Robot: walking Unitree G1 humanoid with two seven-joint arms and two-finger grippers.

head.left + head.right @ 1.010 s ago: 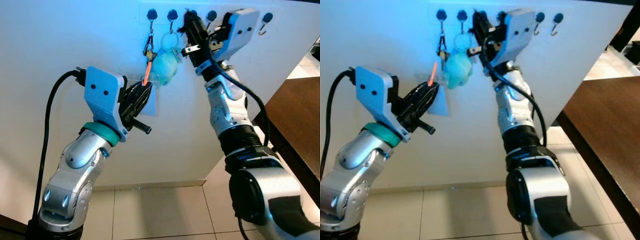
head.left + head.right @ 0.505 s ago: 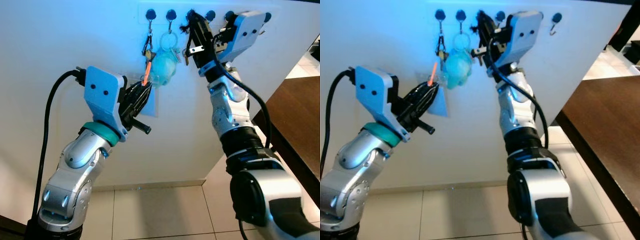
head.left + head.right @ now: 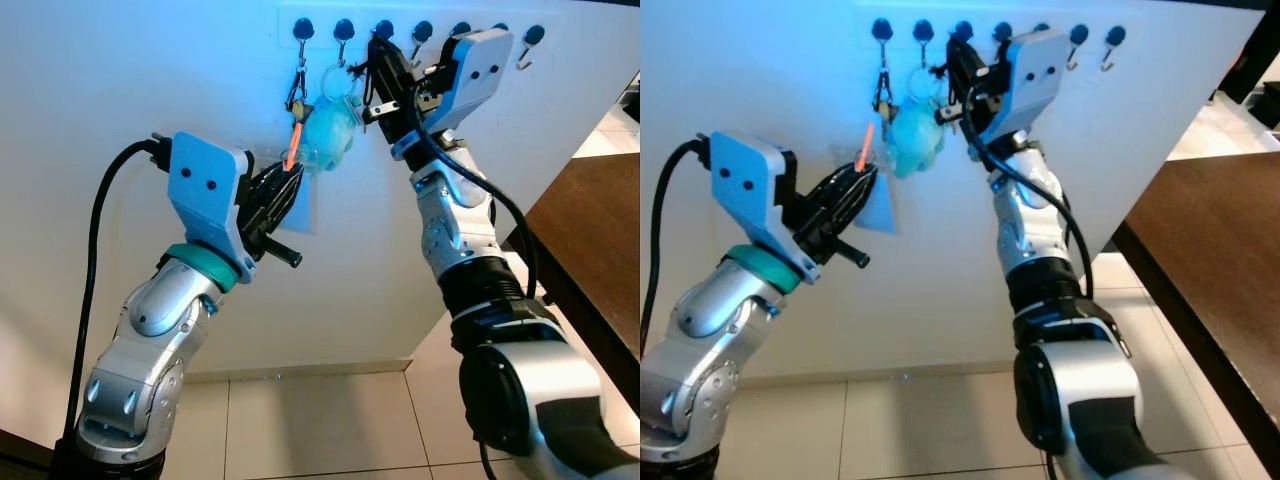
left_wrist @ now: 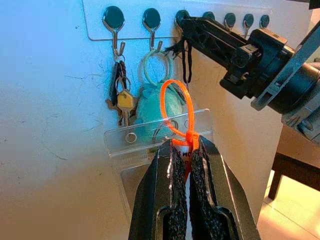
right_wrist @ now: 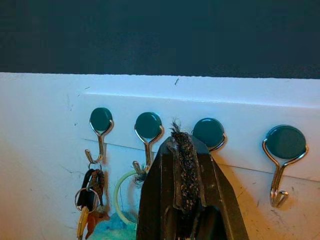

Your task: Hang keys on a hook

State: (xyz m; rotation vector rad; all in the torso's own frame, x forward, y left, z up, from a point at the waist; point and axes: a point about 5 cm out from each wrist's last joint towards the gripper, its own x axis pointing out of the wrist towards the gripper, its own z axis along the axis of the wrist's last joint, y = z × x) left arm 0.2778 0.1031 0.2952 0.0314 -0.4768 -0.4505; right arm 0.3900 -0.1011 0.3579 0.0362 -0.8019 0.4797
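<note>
Seven hooks (image 3: pixel 421 34); one holds keys (image 4: pixel 120 97). Right gripper (image 3: pixel 378 62) raised, pinching cord (image 4: pixel 186 59); left gripper (image 4: pixel 182 150), at 7 o'clock, clamps orange tie (image 4: pixel 181 107).

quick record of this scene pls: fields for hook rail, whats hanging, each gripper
hook rail: white strip of dark-capped hooks on a white wall
first hook: key bunch
second hook: pale ring with teal fluffy charm
right gripper: raised at the third hook, shut on a black cord
left gripper: below the rail, shut on an orange loop of a clear badge holder
</note>
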